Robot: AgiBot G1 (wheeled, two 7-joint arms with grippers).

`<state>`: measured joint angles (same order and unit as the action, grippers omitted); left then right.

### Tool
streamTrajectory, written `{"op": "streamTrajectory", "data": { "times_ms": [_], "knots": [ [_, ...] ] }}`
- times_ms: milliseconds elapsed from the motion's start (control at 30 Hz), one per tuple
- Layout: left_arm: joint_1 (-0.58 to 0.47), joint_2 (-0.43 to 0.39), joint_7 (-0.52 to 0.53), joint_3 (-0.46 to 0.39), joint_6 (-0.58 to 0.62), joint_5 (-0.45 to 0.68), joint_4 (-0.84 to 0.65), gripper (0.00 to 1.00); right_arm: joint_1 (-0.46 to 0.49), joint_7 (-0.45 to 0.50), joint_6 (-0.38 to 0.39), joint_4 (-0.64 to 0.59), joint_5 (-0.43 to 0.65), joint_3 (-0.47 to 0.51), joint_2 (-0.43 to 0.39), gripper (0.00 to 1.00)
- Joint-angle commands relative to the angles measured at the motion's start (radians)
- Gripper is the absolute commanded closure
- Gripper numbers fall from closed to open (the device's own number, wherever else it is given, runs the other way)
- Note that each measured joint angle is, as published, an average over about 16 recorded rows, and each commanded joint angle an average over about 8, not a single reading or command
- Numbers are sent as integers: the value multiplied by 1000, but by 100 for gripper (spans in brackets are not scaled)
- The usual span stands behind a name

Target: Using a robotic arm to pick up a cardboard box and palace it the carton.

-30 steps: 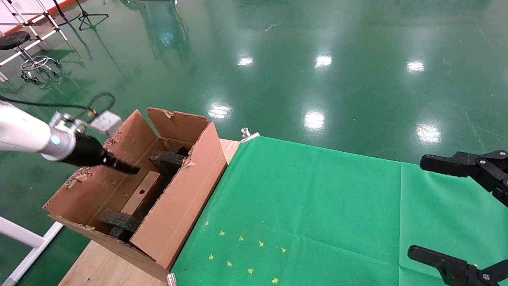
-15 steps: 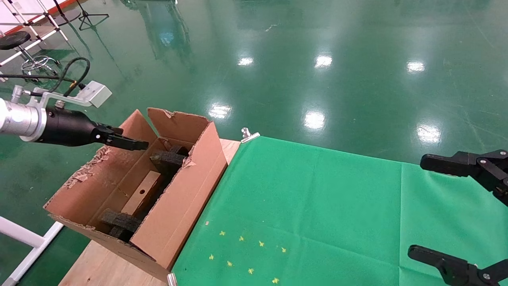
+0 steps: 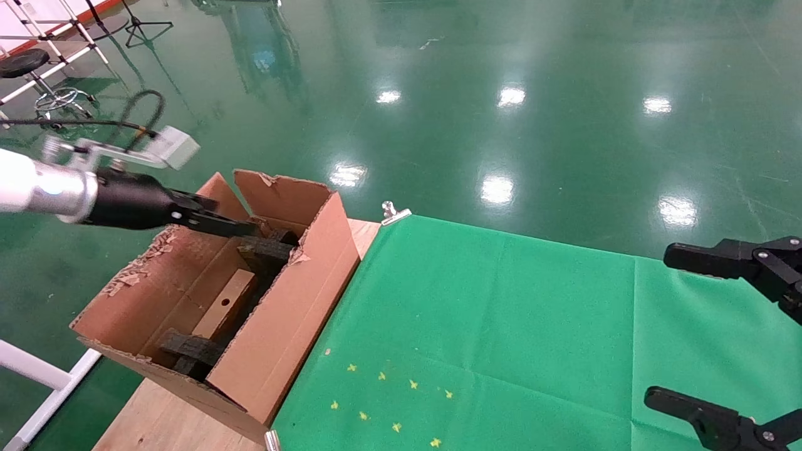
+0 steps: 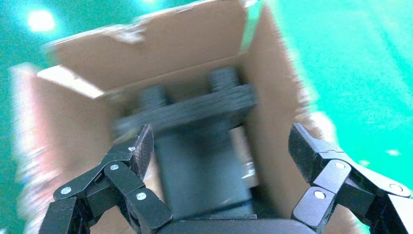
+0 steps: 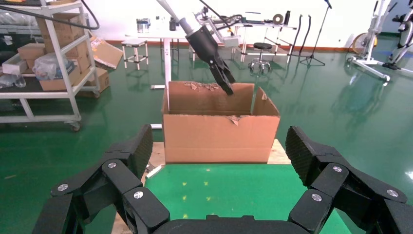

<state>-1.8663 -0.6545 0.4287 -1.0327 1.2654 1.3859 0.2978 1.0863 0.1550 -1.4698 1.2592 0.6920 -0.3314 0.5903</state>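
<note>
The carton (image 3: 285,313) stands open on the table's left end, with black foam blocks (image 3: 266,250) inside. The cardboard box (image 3: 229,297) lies in the carton between the foam blocks, round hole facing up. The robotic arm's left gripper (image 3: 247,229) hovers over the carton's far end, above the box, open and empty. In the left wrist view its pads (image 4: 143,148) stand wide apart over the carton's inside (image 4: 195,58). My right gripper (image 3: 658,326) is open and empty at the far right. In the right wrist view the carton (image 5: 219,131) and left gripper (image 5: 225,83) show.
A green cloth (image 3: 501,326) covers the wooden table (image 3: 163,419), held by metal clips (image 3: 391,213), with small yellow marks (image 3: 382,401) near the front. A white frame (image 3: 37,382) stands by the table's left. A stool (image 3: 25,66) and stands sit on the green floor.
The left gripper rose out of the carton, away from the cardboard box, then shifted right over the carton's far end. The box stays in the carton. The right arm has not moved.
</note>
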Motion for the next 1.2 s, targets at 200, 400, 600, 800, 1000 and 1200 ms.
{"op": "streamTrajectory", "data": {
  "times_ms": [200, 400, 600, 800, 1000, 1200],
  "knots": [
    [99, 5, -30, 94, 29, -82, 123, 0, 0, 0, 0, 0, 0, 0, 0, 0],
    [187, 10, -57, 178, 54, -155, 233, 0, 0, 0, 0, 0, 0, 0, 0, 0],
    [274, 15, -84, 261, 80, -227, 342, 0, 0, 0, 0, 0, 0, 0, 0, 0],
    [362, 20, -110, 344, 105, -300, 451, 0, 0, 0, 0, 0, 0, 0, 0, 0],
    [450, 25, -137, 428, 131, -373, 561, 0, 0, 0, 0, 0, 0, 0, 0, 0],
    [538, 29, -164, 512, 156, -445, 670, 0, 0, 0, 0, 0, 0, 0, 0, 0]
  ]
}}
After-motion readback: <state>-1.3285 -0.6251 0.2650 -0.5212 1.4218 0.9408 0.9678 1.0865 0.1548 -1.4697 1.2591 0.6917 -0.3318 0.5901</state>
